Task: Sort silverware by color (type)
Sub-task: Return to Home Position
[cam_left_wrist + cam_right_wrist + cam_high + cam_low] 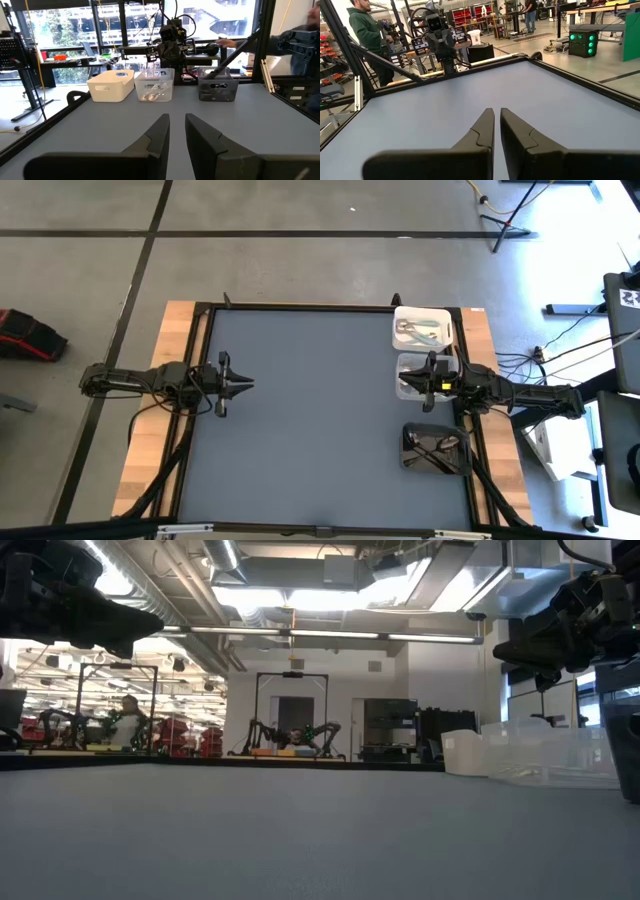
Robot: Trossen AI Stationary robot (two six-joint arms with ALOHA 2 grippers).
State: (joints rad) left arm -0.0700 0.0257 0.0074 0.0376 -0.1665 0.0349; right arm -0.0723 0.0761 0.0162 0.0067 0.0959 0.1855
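Note:
Three bins line the table's right edge. The white bin holds several pieces of silverware. In the clear bin lie shiny pieces. The dark bin holds a few darker pieces. My right gripper hangs level over the clear bin, pointing toward the table's left, and is shut with nothing in it. At the table's left edge my left gripper also hangs level and points toward the bins. A narrow gap shows between its fingers, with nothing in it.
A bare grey mat fills the table between the two arms. A black frame and wooden strips border it. People stand in the room beyond the table: one behind my left arm, a sleeve near my right arm.

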